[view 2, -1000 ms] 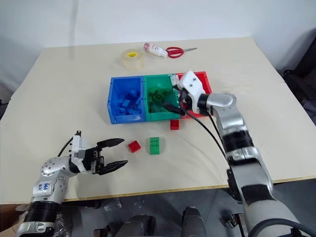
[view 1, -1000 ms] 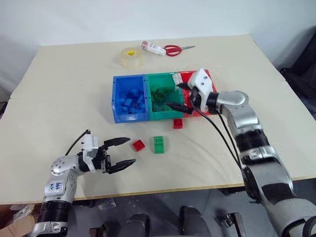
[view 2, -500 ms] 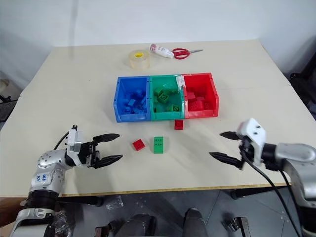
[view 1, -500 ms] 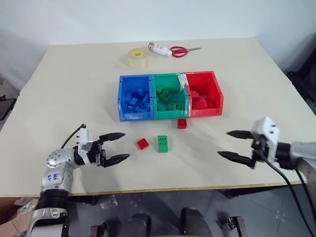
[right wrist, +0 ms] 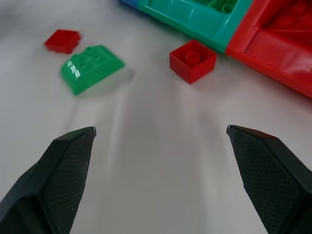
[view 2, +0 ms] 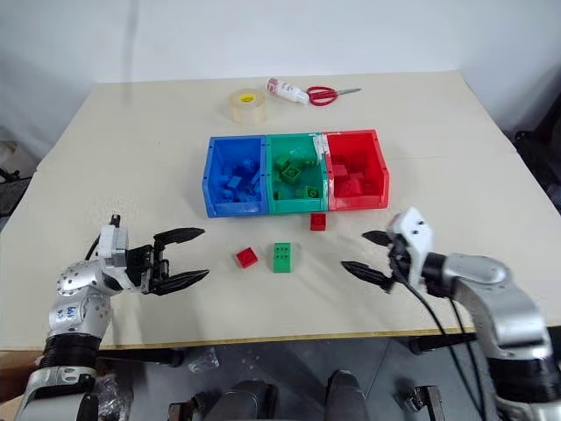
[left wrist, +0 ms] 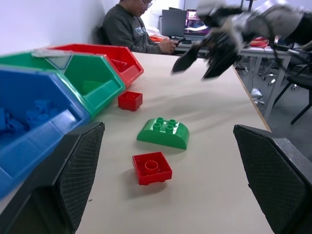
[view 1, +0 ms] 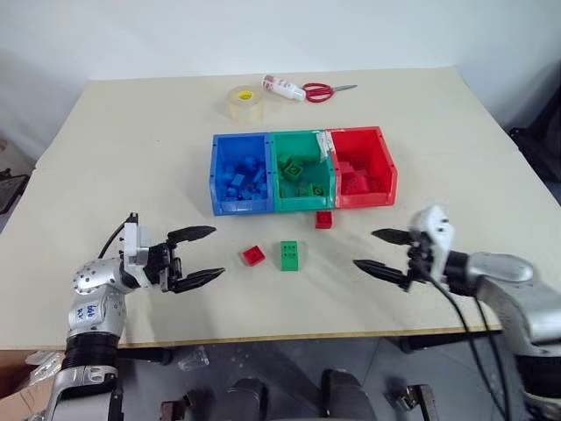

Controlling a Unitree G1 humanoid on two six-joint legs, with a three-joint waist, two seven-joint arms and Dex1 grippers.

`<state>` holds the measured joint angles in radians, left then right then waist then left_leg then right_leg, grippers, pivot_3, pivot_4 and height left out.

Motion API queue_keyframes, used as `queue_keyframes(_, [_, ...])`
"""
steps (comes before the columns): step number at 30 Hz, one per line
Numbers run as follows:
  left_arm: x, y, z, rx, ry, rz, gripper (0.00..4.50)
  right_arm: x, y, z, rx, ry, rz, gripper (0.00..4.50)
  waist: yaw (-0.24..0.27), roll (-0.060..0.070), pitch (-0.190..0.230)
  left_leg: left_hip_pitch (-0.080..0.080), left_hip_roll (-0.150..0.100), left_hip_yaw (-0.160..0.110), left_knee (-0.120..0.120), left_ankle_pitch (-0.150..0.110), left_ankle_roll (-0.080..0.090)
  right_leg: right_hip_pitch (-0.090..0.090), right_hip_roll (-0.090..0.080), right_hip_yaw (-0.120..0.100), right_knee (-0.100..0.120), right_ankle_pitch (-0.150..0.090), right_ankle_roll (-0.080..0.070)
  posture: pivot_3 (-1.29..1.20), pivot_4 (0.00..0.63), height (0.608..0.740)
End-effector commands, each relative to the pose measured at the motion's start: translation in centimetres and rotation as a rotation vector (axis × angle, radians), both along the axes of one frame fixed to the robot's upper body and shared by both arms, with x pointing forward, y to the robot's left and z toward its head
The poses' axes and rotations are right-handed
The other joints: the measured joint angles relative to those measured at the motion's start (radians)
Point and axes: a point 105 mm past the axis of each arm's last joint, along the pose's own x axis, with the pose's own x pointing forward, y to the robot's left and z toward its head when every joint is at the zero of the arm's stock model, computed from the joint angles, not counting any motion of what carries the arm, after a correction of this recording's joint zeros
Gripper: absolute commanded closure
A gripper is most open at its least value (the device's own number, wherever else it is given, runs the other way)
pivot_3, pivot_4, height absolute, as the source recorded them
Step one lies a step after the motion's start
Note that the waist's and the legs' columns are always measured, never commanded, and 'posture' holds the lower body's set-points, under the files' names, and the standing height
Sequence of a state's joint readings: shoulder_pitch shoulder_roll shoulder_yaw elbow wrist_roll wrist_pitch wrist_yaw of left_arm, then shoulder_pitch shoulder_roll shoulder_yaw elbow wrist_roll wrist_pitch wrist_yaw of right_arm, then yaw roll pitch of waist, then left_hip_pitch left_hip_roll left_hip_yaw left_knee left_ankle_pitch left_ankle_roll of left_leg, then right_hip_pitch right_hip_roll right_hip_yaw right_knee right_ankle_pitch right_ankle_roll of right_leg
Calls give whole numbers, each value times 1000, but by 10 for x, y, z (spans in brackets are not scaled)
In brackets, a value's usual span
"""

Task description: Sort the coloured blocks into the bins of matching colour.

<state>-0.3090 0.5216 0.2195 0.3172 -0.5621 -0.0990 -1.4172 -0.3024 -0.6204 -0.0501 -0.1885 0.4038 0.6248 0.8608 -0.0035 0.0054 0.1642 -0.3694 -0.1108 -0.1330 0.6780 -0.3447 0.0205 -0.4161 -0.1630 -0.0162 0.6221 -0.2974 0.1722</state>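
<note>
With both grippers spread and empty, I'm between picks: 3 blocks left mid-table, just before the bins. Right gripper is nearest the red block touching the green bin's front; I'd take that next, then drop it in the red bin. Left gripper faces the other red block and green block.

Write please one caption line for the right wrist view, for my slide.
Open right gripper facing a red block, a green block and another red block beside the bins.
</note>
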Motion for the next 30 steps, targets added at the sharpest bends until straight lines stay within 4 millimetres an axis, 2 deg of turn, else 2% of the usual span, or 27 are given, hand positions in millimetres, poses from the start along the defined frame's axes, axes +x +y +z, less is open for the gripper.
queue_keyframes(1, [-8, 2, 8, -14, -26, 17, 0, 22, 19, -4, 5, -36, -21, 7, -2, 0, 0, 0, 0, 0, 0, 0, 0, 0, 0, 0, 0, 0, 0, 0, 150, 740])
queue_keyframes(5, [-16, 3, 7, -12, -18, 40, 0, 43, 35, -9, 18, -49, -30, 7, -1, 0, 0, 0, 0, 0, 0, 0, 0, -1, 0, 0, 2, 0, 0, 0, 150, 740])
queue_keyframes(13, [-28, 4, 7, -12, -5, 77, 0, 61, 58, -17, 30, -61, -3, 7, -11, 0, 0, 0, 1, -1, 0, 0, -1, -1, 1, 0, 2, 0, 0, 0, 150, 740])
queue_keyframes(17, [-29, 3, 7, -14, -2, 87, 0, 60, 69, -12, 91, -82, 31, 836, -23, 0, 0, 1, 1, -2, 0, -1, -1, -1, 2, 0, 3, 0, 0, 0, 150, 740])
queue_keyframes(21, [-29, 3, 6, -18, 2, 88, 0, 52, 68, -7, 104, -94, 45, 2282, -25, 0, 0, 1, 1, -2, -2, -1, -1, -2, 2, 0, 3, 0, -1, 0, 150, 740])
queue_keyframes(22, [-28, 2, 6, -19, 3, 88, 0, 48, 68, -5, 107, -100, 55, 2422, -25, 0, 0, 1, 1, -2, -2, -1, -1, -2, 2, 0, 3, 0, -1, 0, 150, 740])
queue_keyframes(26, [-26, 1, 5, -24, 6, 84, 0, 25, 62, 11, 108, -132, 104, 2424, -22, 0, 0, 0, 0, -2, -1, -1, -1, -2, 2, 0, 3, 0, -1, 0, 150, 740])
queue_keyframes(28, [-24, 0, 4, -27, 10, 76, 0, 21, 54, 34, 119, -185, 91, 2424, -22, 1, 0, 0, 0, -2, -1, -1, -1, -2, 2, 0, 3, 0, -1, 0, 150, 740])
queue_keyframes(30, [-23, -2, 2, -28, 16, 66, 0, 27, 43, 58, 125, -246, 39, 2424, -21, 1, 0, 0, 0, -2, 0, -1, -1, -2, 2, 0, 2, 0, -1, 0, 150, 740])
